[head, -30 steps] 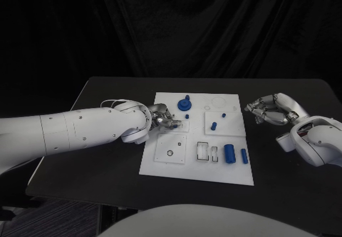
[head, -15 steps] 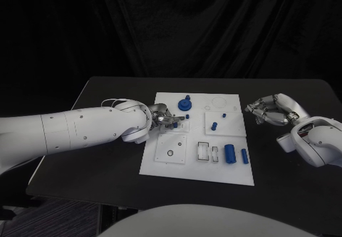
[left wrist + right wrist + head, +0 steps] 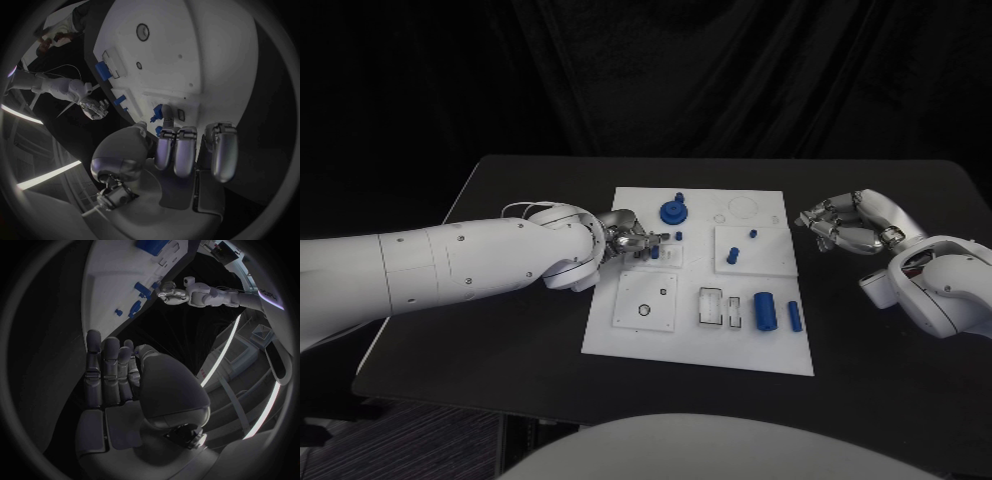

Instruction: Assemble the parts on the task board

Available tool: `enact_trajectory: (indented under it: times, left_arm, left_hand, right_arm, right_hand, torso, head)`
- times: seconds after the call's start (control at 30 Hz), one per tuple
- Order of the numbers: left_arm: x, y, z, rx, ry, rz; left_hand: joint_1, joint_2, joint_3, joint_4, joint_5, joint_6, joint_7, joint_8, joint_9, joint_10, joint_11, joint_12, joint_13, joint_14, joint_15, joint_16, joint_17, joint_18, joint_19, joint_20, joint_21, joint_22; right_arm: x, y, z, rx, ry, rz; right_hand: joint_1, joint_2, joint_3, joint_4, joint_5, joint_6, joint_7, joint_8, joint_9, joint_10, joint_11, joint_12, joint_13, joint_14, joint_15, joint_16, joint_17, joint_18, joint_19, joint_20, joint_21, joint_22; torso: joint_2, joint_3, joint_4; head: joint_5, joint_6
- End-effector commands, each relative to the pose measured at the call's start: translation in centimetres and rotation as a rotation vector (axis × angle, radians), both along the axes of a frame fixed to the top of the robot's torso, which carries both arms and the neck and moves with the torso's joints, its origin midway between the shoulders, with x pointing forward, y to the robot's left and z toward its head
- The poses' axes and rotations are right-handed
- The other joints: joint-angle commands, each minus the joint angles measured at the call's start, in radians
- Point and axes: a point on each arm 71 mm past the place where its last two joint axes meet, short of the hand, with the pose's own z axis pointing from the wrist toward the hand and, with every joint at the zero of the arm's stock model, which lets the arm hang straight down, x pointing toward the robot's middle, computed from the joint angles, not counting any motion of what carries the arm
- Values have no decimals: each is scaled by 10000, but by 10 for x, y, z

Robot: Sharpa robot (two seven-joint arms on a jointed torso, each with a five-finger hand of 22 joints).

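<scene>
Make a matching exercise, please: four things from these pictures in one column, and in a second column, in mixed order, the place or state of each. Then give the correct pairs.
Things
1. left hand
2. right hand
3. large blue cylinder
4. round blue part with a peg

Places or states
A. lies on the task board near its right edge
B. stands at the far end of the board
C. over the black table, off the board's right side, holds nothing
D. over the board's left half, fingers at a small blue part

Pairs: 1-D, 2-C, 3-A, 4-B
</scene>
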Motion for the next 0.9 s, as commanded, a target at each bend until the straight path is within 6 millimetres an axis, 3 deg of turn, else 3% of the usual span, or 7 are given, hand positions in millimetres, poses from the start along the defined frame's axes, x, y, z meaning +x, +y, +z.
enact_trajectory:
  times: [0.03, 0.3, 0.37, 0.47, 0.7, 0.8, 0.9]
  left_arm:
    - [0, -3, 4, -418, -527, -70]
    - [0, -2, 8, -642, -1006, 32]
    - [0, -1, 10, -669, -1368, 57]
    - [-1, 3, 17, -648, -1907, 122]
    - [9, 12, 45, -116, -2633, 116]
    - [17, 15, 60, 475, -2468, -121]
    - [23, 18, 70, 948, -2211, -337]
  left_hand:
    - [99, 98, -95, 1, 150, -64, -59, 82, 63, 1052, -58, 37, 2634, 1038, -54, 27, 2634, 39, 571, -87, 39, 2288]
    - [204, 155, -184, -10, 262, -111, -71, 154, 114, 1052, -68, 37, 2634, 1038, -66, 27, 2634, 25, 597, -99, 100, 2307]
    - [547, 134, -337, -12, 516, -145, -117, 379, 293, 1052, -112, 37, 2634, 1038, -105, 27, 2634, -6, 660, -134, 239, 2348]
    - [694, 87, -476, -13, 588, -152, -146, 504, 390, 1052, -140, 37, 2634, 1038, -133, 27, 2634, -42, 727, -160, 397, 2396]
    - [1542, -146, -774, -31, 1096, -204, -241, 698, 519, 1052, -231, 37, 2634, 1038, -225, 27, 2634, -122, 868, -247, 738, 2500]
    - [2381, -422, -795, -194, 1185, -293, -251, 671, 496, 1052, -242, 37, 2634, 1038, -243, 27, 2634, -159, 929, -286, 894, 2550]
    - [2791, -479, -778, -207, 1040, -348, -235, 627, 457, 1052, -239, 37, 2634, 1038, -236, 27, 2634, -173, 949, -277, 949, 2567]
  right_arm:
    - [-1, -1, -1, -52, 99, -37]
    - [-2, -2, -1, -48, 75, -54]
    - [-2, -2, -1, -48, 58, -63]
    - [-2, -2, -1, -44, 17, -72]
    - [-2, -2, 0, -28, -125, -95]
    - [-2, -2, 1, -27, -159, -98]
    - [-1, -2, 1, -22, -191, -96]
  right_hand:
    - [80, -22, 50, -12, 46, -63, -6, 8, 0, 48, 33, -7, 11, 75, 23, -34, 5, 95, 65, 15, -42, 11]
    - [80, -22, 50, -12, 46, -63, -6, 8, 0, 48, 33, -7, 11, 75, 23, -34, 5, 95, 65, 15, -42, 11]
    - [83, -31, 78, -18, 50, -66, -2, 11, 2, 43, 36, -8, -5, 84, 25, -28, 11, 95, 69, 16, -43, 17]
    - [81, -32, 80, -17, 50, -66, -2, 11, 2, 47, 36, -6, -2, 84, 26, -28, 11, 95, 70, 16, -44, 18]
    - [71, -37, 81, -10, 47, -65, 2, 13, 3, 49, 40, -4, -3, 85, 27, -28, 10, 95, 71, 17, -44, 19]
    - [71, -37, 81, -10, 47, -65, 2, 13, 3, 49, 40, -4, -3, 85, 27, -28, 10, 95, 71, 17, -44, 19]
    - [65, -43, 83, -7, 46, -66, 3, 14, 3, 75, 41, 15, 23, 98, 28, -15, 30, 95, 72, 18, -44, 21]
  torso:
    - [1, -1, 4]
    - [7, -4, 3]
    - [3, -2, 2]
    - [-1, 2, -5]
    - [4, -1, -3]
    - [0, -5, 5]
    - [-13, 6, -8]
  head:
    - [-8, 2]
    - [-44, 2]
    - [-44, 2]
    - [-8, 2]
    - [-3, 2]
    - [-24, 2]
    - [-23, 2]
